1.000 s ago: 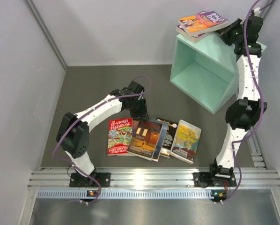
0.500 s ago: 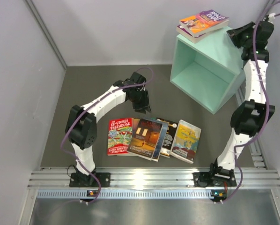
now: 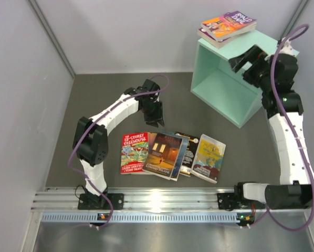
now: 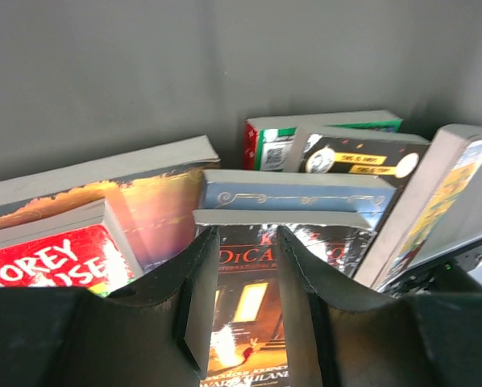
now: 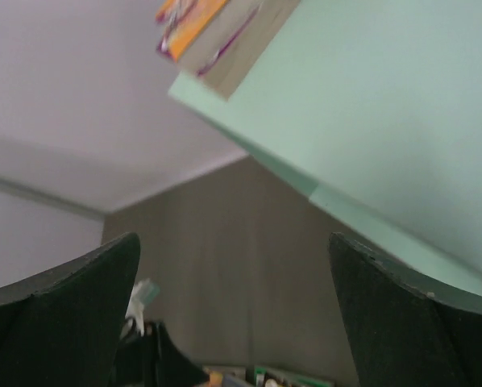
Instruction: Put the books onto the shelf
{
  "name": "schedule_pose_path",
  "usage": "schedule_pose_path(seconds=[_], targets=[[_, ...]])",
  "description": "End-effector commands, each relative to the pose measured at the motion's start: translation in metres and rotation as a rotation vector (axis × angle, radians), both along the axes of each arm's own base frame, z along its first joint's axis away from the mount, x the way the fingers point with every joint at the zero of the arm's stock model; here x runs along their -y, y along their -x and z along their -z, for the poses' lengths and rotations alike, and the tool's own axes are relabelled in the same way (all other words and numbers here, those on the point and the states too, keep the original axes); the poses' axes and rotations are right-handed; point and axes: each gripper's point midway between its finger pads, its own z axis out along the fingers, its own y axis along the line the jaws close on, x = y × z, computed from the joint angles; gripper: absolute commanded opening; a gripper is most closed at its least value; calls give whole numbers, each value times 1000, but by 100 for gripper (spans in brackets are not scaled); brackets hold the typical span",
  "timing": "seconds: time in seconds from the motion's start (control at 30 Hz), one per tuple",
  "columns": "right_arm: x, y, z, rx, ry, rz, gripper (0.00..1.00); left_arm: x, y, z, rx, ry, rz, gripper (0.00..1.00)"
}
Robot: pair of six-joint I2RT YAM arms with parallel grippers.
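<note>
- Thin colourful paperbacks [image 3: 170,153] lie fanned on dark grey tabletop [image 3: 94,94]
- Left gripper [image 4: 247,242] hovers over them, part-open, empty, likely lining up a grab
- Mint-green wooden cube shelf [image 3: 220,89], open face turned nearward, bears two purple-orange paperbacks [image 3: 228,25] on top
- Right gripper [image 3: 243,59] beside that top, spread wide, empty
- Pale grey walls [image 3: 136,31] enclose

Red cartoon-cover paperback [image 4: 56,262], left of the left pincer [image 4: 247,238]: "STOREY"; overhead, "13-STOREY TREEHOUSE"
Dark night-scene paperback [image 4: 245,314], between its jaws: "DiCA", "WARD TULANE"
Purple-and-orange paperback [image 3: 228,23], above the right pincer [image 3: 244,56]: "ROALD DAHL"
</note>
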Motion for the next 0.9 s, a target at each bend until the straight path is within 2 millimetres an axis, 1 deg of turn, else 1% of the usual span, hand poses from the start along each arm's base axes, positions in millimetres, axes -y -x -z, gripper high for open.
schedule_pose_path(seconds=[0.0, 0.03, 0.07, 0.1, 0.13, 0.17, 0.2, 0.23, 0.27, 0.3, 0.33, 0.37, 0.4, 0.43, 0.47, 0.5, 0.53, 0.57, 0.6, 0.63, 0.67, 0.73, 0.77, 0.8, 0.87], targets=[[-29, 40, 33, -94, 52, -95, 100, -8, 10, -2, -8, -13, 26, 40], [-38, 52, 43, -107, 46, -142, 100, -9, 11, -5, -1, -9, 26, 40], [-59, 63, 50, -119, 31, -251, 100, -10, 13, -1, -6, -13, 27, 41], [-71, 72, 58, -135, 14, -319, 100, -11, 15, -1, -8, -13, 27, 43], [-83, 79, 87, -205, -17, -389, 100, -13, 17, -3, -3, -16, 27, 44], [-101, 91, 101, -251, -63, -507, 100, -15, 20, -2, -6, -20, 27, 45], [-112, 99, 118, -315, -112, -557, 100, -20, 26, 5, -23, -34, 32, 47], [-128, 111, 154, -430, -173, -651, 100, -22, 29, 4, -19, -35, 34, 49], [-135, 119, 170, -491, -199, -685, 100, -27, 38, 12, -40, -50, 40, 52], [-142, 127, 187, -549, -217, -712, 100, -30, 42, 14, -47, -54, 45, 53], [-153, 140, 214, -639, -230, -749, 100, -31, 45, 13, -43, -48, 48, 56], [-158, 147, 225, -679, -235, -769, 100, -34, 54, 19, -68, -49, 62, 57], [-163, 154, 242, -730, -238, -786, 100, -34, 58, 17, -66, -41, 67, 59], [-172, 162, 249, -756, -227, -813, 100, -36, 62, 17, -66, -36, 73, 64], [-175, 165, 255, -777, -227, -821, 100, -38, 73, 23, -91, -34, 89, 65], [-180, 168, 258, -790, -239, -826, 100, -40, 77, 24, -93, -31, 96, 68], [-187, 170, 266, -797, -244, -848, 100, -39, 78, 20, -67, -7, 103, 70], [-191, 170, 269, -812, -266, -842, 100, -40, 90, 27, -93, 11, 123, 74], [-194, 169, 271, -805, -274, -848, 100, -39, 93, 26, -89, 27, 130, 76], [-199, 169, 277, -808, -282, -856, 100, -39, 97, 23, -80, 49, 134, 78], [-200, 168, 279, -811, -291, -853, 100, -38, 101, 29, -80, 65, 137, 83], [-204, 166, 283, -823, -300, -846, 100, -35, 108, 32, -87, 82, 152, 85], [-205, 164, 282, -818, -297, -849, 100, -37, 114, 40, -99, 70, 157, 86], [-205, 163, 281, -815, -295, -848, 100, -32, 115, 41, -94, 95, 169, 87], [-205, 163, 281, -811, -286, -848, 100, -29, 123, 53, -114, 102, 183, 87]])
